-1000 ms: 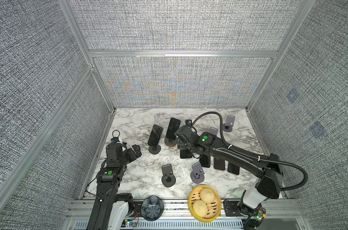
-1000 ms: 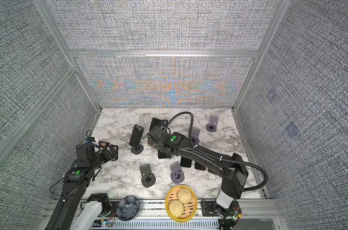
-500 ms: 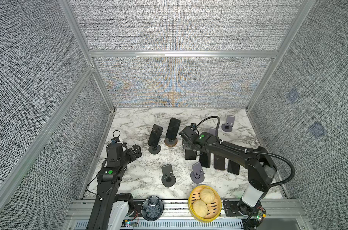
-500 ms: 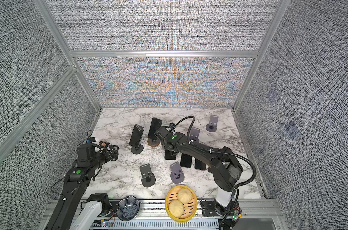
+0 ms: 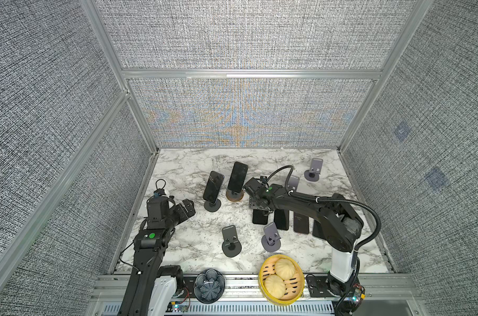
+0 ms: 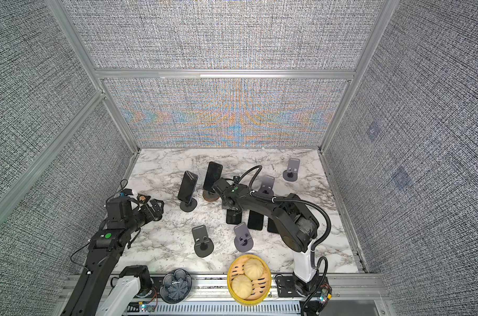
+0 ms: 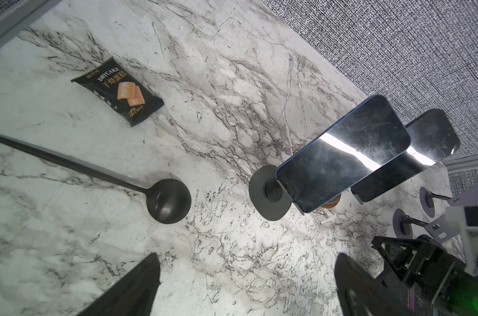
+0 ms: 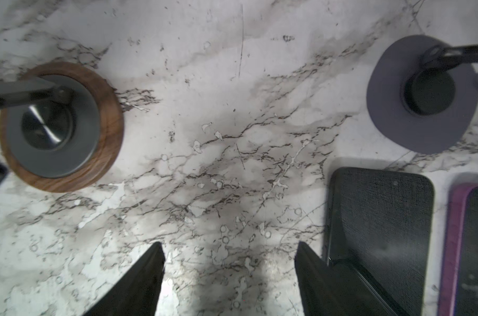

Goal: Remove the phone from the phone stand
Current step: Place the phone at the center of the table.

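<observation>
Phone (image 5: 237, 176) upright on wood-base stand (image 8: 60, 125); right tool (image 8: 229, 247) part-open, holding a phone, flat phone (image 8: 380, 216) alongside; left tool (image 7: 246, 257) wide.

Both top views: high over front edge, looking down on whole desk (image 5: 194, 224), near-identical. Left wrist: low, oblique across desk toward two propped phones (image 7: 341, 164). Right wrist: close, straight down, wood-ringed stand (image 8: 60, 125) shared with top views.
</observation>
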Controlling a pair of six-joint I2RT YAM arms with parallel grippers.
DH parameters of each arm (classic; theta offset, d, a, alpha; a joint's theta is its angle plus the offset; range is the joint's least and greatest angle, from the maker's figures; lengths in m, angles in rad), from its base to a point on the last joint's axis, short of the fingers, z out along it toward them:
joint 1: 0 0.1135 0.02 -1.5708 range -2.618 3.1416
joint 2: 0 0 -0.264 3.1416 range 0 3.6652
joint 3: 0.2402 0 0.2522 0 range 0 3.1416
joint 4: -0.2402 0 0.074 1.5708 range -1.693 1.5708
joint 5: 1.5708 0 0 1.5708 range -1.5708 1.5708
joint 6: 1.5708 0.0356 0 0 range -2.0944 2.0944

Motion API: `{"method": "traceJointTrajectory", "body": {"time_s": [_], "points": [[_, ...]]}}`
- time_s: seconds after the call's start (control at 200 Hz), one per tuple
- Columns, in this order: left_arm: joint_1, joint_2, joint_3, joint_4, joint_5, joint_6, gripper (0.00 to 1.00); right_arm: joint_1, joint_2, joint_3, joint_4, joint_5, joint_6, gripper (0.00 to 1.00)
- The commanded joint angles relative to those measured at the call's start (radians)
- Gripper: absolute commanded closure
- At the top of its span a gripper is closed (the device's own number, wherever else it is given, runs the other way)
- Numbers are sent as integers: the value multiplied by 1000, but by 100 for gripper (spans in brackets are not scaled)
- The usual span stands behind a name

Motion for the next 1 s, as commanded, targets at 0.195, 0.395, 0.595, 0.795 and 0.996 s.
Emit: {"method": "traceJointTrajectory", "body": {"time_s": [0.195,0.395,0.595,0.795,0.996], "points": [[-1,1,1,28,10,2,0,-4,46,13,-25,-1,41,32],[0,2,0,29,11,2,0,-5,56,13,-26,-4,46,32],[-1,-2,-2,26,11,1,0,-5,44,11,-32,-13,46,30],[0,-2,-3,26,11,0,1,-9,42,-3,-22,-9,40,30],[-1,-12,-5,23,5,-2,0,-14,55,-9,-21,-14,37,29]]}}
